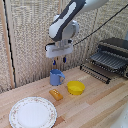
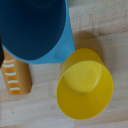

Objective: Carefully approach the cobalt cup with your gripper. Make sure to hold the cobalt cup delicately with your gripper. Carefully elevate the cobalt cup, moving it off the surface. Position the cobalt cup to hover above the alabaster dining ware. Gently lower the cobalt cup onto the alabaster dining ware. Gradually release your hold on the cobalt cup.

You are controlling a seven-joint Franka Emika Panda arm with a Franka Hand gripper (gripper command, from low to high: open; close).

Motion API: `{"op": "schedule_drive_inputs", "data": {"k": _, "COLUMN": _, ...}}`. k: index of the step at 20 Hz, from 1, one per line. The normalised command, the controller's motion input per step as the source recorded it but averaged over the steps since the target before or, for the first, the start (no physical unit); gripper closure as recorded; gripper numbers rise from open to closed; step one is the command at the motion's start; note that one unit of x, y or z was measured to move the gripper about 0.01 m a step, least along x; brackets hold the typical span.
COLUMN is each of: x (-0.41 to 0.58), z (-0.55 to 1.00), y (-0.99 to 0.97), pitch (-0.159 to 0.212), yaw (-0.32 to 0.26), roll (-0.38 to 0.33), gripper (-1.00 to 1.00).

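Gripper poised over the blue cup, nothing held.

From where I stood, the gripper [image 1: 59, 62] hung in the air with its two blue-tipped fingers pointing down and set apart, empty, directly over the cobalt cup [image 1: 56, 77]. The cup stood upright on the wooden table [image 1: 95, 102], mouth up, its handle turned toward the exterior view's right, and there was a clear gap between fingertips and rim. So the coming move looked like a straight descent, the cup's axis being vertical and lying right beneath the jaws. In the wrist view the cup [image 2: 35, 30] sat close beside the yellow bowl [image 2: 85, 87] and an orange block [image 2: 15, 75]. The alabaster dining ware [image 1: 33, 112] lay well apart, nearer the camera, toward the exterior view's left.
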Motion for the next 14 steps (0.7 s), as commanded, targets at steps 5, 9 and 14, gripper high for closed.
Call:
{"op": "schedule_drive_inputs", "data": {"k": 5, "x": 0.373, "z": -0.29, "y": -0.2, "pitch": 0.012, "yaw": 0.12, "roll": -0.038, "gripper": -1.0}}
{"op": "schedule_drive_inputs", "data": {"k": 9, "x": 0.274, "z": -0.26, "y": -0.21, "pitch": 0.007, "yaw": 0.11, "roll": -0.037, "gripper": -1.0}}
{"op": "schedule_drive_inputs", "data": {"k": 14, "x": 0.178, "z": -0.16, "y": -0.15, "pitch": 0.001, "yaw": 0.034, "roll": -0.037, "gripper": -1.0}}
